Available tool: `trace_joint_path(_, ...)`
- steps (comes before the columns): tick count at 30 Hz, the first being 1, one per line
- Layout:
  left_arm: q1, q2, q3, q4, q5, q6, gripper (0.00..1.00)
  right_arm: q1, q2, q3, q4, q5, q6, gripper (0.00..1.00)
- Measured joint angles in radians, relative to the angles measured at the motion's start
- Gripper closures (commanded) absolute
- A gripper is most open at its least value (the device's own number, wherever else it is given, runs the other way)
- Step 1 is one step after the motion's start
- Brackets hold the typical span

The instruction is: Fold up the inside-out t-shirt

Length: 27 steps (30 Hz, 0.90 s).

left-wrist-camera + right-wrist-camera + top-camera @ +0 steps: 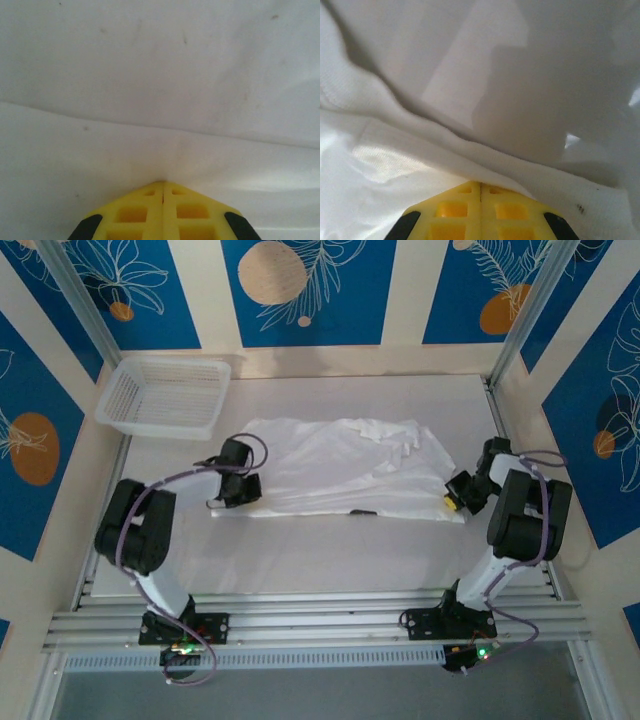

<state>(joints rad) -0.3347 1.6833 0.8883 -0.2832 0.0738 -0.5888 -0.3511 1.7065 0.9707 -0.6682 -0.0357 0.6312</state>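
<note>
The inside-out t-shirt (340, 470) lies spread and wrinkled across the middle of the table, a small dark tag (362, 511) at its near edge. My left gripper (252, 490) is at the shirt's left edge. In the left wrist view its yellow jaws (163, 183) are pressed together, with white cloth (160, 75) drawn to their tip. At the shirt's right near corner sits my right gripper (452, 500). Its jaws (480, 183) are also shut, and a thick fold of the shirt's hem (395, 160) runs into the tip.
A white plastic mesh basket (165, 395) stands at the back left corner. Metal frame posts and blue patterned walls enclose the table. Bare white tabletop (320, 550) runs between the shirt and the arm bases.
</note>
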Motion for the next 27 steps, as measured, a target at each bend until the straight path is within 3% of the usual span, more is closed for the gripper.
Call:
trace_joint_path(8, -0.104, -0.237, -0.220, -0.044, 0.029, -0.098, 1.00, -0.044, -0.285, -0.240, -0.058, 0.039, 0.069, 0.93)
trace_joint_path(9, -0.117, -0.264, -0.232, -0.077, 0.026, -0.107, 0.95, -0.042, -0.320, -0.238, -0.078, 0.041, 0.071, 0.90)
trace_joint_path(10, -0.123, -0.286, -0.237, -0.110, 0.021, -0.111, 0.81, -0.032, -0.354, -0.226, -0.088, 0.043, 0.071, 0.85)
trace_joint_path(13, -0.131, -0.346, -0.221, -0.185, -0.014, -0.100, 0.52, 0.047, -0.436, -0.140, -0.093, 0.048, 0.042, 0.66)
trace_joint_path(15, -0.131, -0.368, -0.178, -0.209, -0.049, -0.085, 0.45, 0.113, -0.449, -0.068, -0.055, 0.030, 0.011, 0.62)
trace_joint_path(18, -0.131, -0.372, -0.093, -0.200, -0.084, -0.056, 0.41, 0.187, -0.399, 0.020, 0.034, -0.038, -0.042, 0.54)
trace_joint_path(27, -0.131, -0.407, -0.034, -0.117, -0.056, 0.002, 0.38, 0.214, 0.029, 0.192, 0.146, -0.076, -0.136, 0.54)
